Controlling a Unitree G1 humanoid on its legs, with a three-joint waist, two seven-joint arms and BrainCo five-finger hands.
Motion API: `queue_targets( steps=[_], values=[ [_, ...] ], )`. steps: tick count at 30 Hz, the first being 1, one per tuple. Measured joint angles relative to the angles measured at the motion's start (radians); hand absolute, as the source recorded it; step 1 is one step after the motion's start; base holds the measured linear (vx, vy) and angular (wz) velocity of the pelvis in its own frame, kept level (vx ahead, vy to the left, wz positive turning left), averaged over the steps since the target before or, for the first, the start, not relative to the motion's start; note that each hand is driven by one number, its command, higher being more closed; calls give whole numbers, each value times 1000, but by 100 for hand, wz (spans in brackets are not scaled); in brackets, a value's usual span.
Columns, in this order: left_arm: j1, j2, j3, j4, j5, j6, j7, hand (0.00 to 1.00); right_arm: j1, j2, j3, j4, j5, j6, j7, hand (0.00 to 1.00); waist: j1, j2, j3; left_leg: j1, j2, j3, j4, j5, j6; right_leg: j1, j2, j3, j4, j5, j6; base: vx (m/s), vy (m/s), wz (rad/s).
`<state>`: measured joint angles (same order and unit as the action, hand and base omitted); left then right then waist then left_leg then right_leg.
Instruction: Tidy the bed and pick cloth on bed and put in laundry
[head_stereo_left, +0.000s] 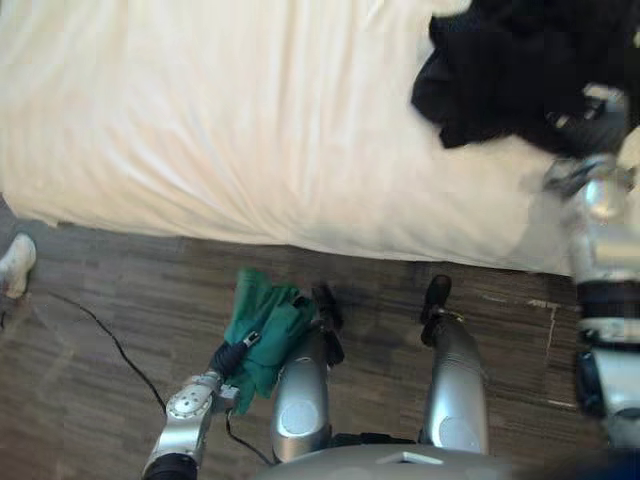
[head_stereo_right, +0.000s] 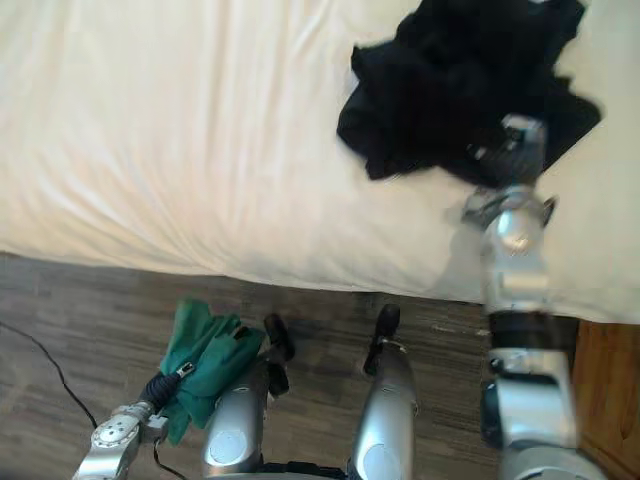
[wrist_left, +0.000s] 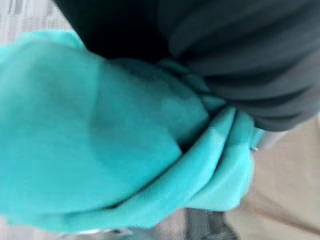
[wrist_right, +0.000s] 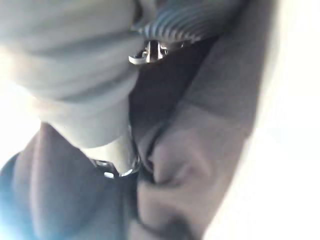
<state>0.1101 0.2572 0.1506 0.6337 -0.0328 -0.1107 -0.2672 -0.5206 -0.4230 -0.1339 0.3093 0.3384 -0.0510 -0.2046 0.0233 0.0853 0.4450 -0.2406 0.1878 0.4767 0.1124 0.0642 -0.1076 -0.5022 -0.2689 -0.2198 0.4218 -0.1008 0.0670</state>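
Wooden floor (head_stereo_left: 100, 300) lies before a white bed (head_stereo_left: 250, 130). At left, the green cloth (head_stereo_left: 265, 320) is bunched at the left hand (head_stereo_left: 232, 356), low over the floor, presumably bound for laundry. At right, the black cloth (head_stereo_left: 500, 70) lies on the bed, with the right hand (head_stereo_left: 595, 125) set on it, likely for pickup. The left hand is closed; whether the right hand is closed cannot be told.

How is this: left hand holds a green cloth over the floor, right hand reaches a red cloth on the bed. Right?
Not quite: the cloth by the right hand is black, not red; the right eye view shows it.
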Motion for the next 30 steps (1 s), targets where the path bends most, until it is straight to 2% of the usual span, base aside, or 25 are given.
queue_targets(
  steps=[2,5,7,8,11,13,16,21,26,30],
  values=[
    [0,-7,14,-20,-36,30,6,100,71,87,4,-1,-11,-23,2,100,-10,-9,-14,45,5,12,0,-10,-1,40,10,7,-10,-3,2,51,-16,-26],
    [2,-29,18,-8,-28,79,6,100,235,186,38,13,-15,-52,-2,100,-10,-27,-96,94,18,36,-7,-28,-5,95,28,8,-40,-6,7,63,-19,-16],
    [4,-75,28,37,-10,93,8,100,344,229,43,36,-18,-60,-3,100,-15,-34,-143,140,20,38,-14,-29,-6,163,34,-6,-77,-5,12,90,3,-1],
    [23,-112,29,70,8,102,14,100,417,256,44,67,-18,-69,-5,100,-18,-39,-189,179,21,48,-35,-29,-7,210,44,-11,-111,-2,19,112,42,-5],
    [92,-187,31,168,24,97,45,100,555,314,38,199,-18,-79,-3,100,-25,-46,-295,268,22,90,-86,-35,-15,313,70,-13,-211,21,34,130,62,-16],
    [109,-198,56,194,23,71,71,100,611,341,17,292,-17,-88,5,100,-29,-45,-335,313,22,115,-114,-39,-22,367,85,-13,-267,41,41,136,77,-21],
    [117,-199,83,255,21,51,72,100,668,364,-26,419,-29,-93,24,100,-31,-39,-367,381,22,156,-144,-50,-36,447,107,0,-360,86,48,73,44,-27],
    [143,-209,145,268,2,29,69,100,725,385,-99,521,-48,-87,69,100,-31,-43,-393,441,32,206,-166,-56,-46,509,139,29,-445,127,42,2,-12,-26],
    [150,-224,219,301,2,36,72,100,724,385,-155,570,-88,-41,95,100,-27,-36,-400,479,47,231,-168,-62,-57,548,165,55,-486,144,35,-39,-40,-20],
    [151,-246,253,302,2,53,72,100,718,385,-172,606,-112,-30,122,100,-12,-33,-410,487,53,239,-167,-67,-65,557,177,67,-503,152,31,-38,-37,-8]
  ],
)
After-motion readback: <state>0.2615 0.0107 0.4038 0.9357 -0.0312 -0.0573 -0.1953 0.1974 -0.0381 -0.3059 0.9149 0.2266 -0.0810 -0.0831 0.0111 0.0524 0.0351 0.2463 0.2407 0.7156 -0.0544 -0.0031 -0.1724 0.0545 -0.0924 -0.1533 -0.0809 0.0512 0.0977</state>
